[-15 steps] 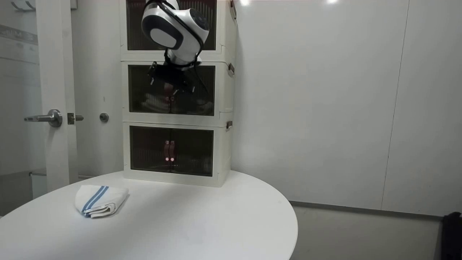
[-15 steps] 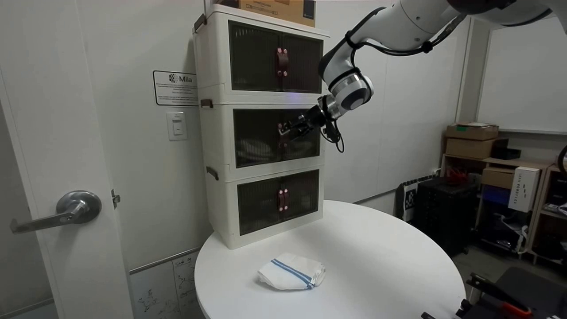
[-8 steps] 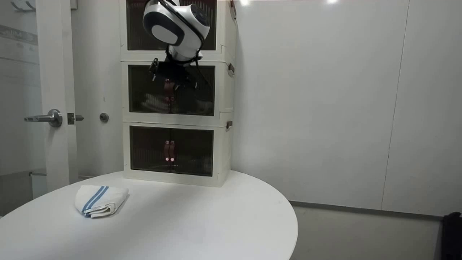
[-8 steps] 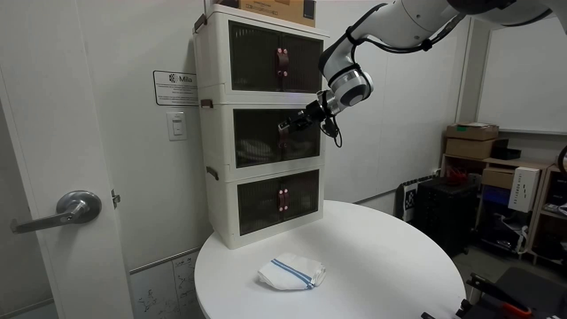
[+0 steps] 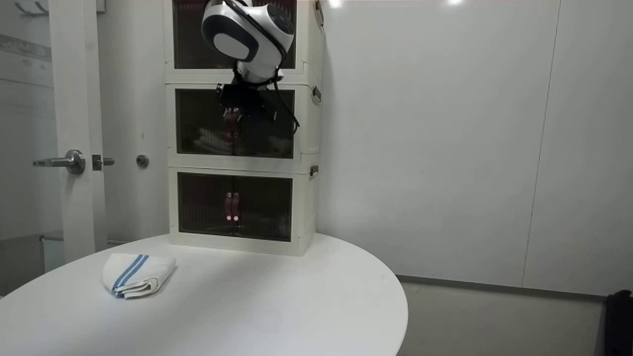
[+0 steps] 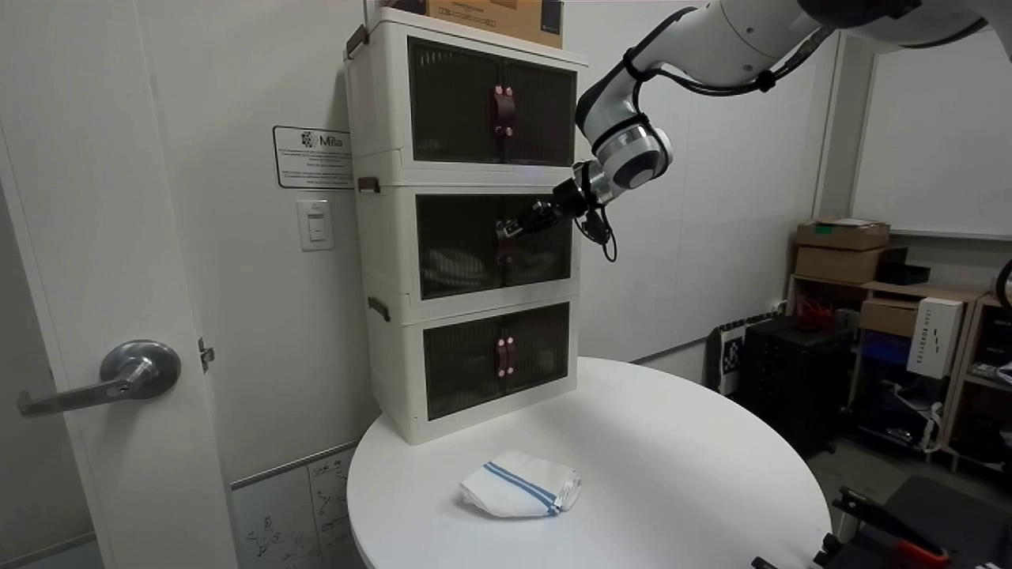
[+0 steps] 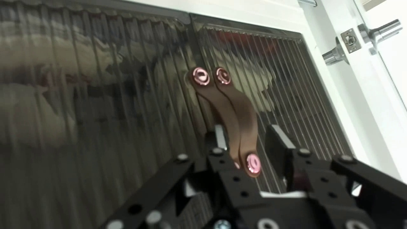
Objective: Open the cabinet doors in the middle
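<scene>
Brown door handles [image 7: 246,121] between gripper [image 7: 249,135] fingers [image 7: 274,146]

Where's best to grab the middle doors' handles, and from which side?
Probably both handles together, at mid-length, coming from the front with the fingers astride the pair. They lie side by side and seem to bow outward between end rivets, so their middles likely stand clear of the doors.

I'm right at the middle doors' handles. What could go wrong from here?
In the wrist view, the open gripper appears to straddle both handles, so closing might pinch the pair and tug both middle doors at once. One of its fingers looks close to a handle and could shove it aside. Pale shapes show through the doors; if loose contents, they might spill.
</scene>
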{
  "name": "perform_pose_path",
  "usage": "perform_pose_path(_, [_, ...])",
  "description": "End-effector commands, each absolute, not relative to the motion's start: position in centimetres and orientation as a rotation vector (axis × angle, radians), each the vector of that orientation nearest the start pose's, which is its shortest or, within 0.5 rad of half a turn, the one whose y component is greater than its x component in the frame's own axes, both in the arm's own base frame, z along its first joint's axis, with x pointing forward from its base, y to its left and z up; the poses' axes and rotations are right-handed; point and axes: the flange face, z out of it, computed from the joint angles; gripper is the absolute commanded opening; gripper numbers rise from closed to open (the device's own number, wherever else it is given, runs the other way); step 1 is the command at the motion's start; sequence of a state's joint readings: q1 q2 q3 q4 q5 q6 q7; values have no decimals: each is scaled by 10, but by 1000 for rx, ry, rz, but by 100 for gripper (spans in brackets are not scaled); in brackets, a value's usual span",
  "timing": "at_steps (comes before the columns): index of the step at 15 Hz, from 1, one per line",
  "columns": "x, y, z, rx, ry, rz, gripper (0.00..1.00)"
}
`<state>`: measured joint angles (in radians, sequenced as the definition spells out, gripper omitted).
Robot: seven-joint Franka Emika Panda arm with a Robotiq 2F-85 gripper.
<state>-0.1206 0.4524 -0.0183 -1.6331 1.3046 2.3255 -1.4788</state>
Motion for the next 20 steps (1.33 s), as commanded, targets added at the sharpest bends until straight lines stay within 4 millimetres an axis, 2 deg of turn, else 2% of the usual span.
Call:
perform_pose_path(1, [700,-71,392,-2250,-599,-1127,8])
perform_pose_path(5, [690,-70,384,-2253,-605,-1101,0])
perform_pose_path(7, [685,-68,383,-2258,-608,-1091,5])
perform_pose_path(11, [668,-68,376,-2282,-575,-1067,5])
perform_pose_path(17, [632,-84,362,-2310,-505,-1041,4])
perform_pose_path(20, [619,-90,362,-2313,-465,-1050,4])
